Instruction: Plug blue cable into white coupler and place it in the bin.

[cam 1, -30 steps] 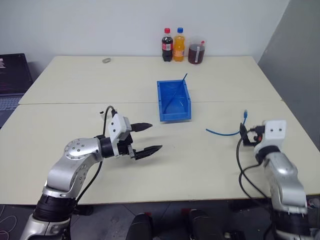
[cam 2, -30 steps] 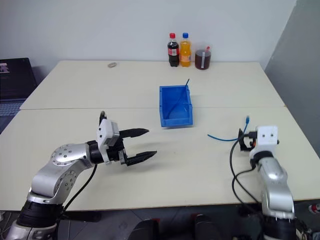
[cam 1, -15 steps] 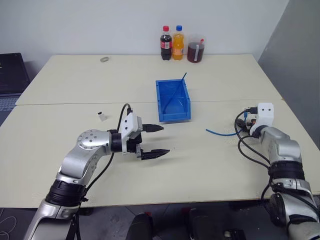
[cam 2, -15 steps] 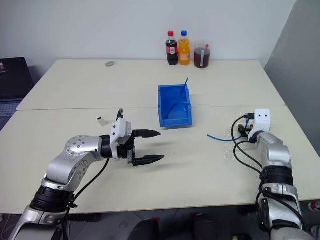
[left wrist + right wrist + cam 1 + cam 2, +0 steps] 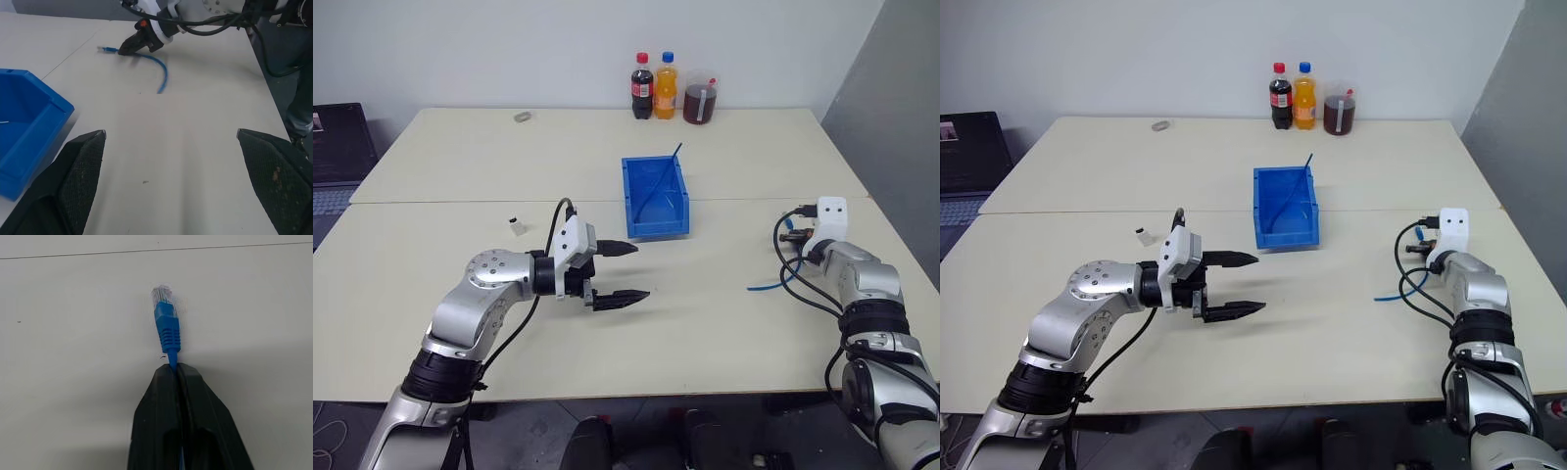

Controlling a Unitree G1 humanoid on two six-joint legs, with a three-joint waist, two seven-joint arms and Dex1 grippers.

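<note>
the right gripper (image 5: 176, 369) is pinched tight on the blue cable (image 5: 159, 68) just behind its clear-tipped plug (image 5: 165, 318) — the plug juts out past the fingertips, low over the table (image 5: 724, 323) near its right edge. the rest of the cord curves away from the grip and lies loose on the tabletop. the left gripper (image 5: 625, 271) hovers over the table's middle with its two black fingers (image 5: 80, 166) spread wide, holding nothing, pointing toward the right arm. the white coupler (image 5: 516, 226) sits by itself on the table, a little behind the left arm and apart from it. the bin (image 5: 655, 199) stands open-topped at the centre of the table, well apart from the right gripper, with a darker blue cable (image 5: 664, 168) leaning inside it. three drink bottles (image 5: 667, 86) stand at the far edge — a small grey ring-like thing (image 5: 522, 117) lies off to their left.
</note>
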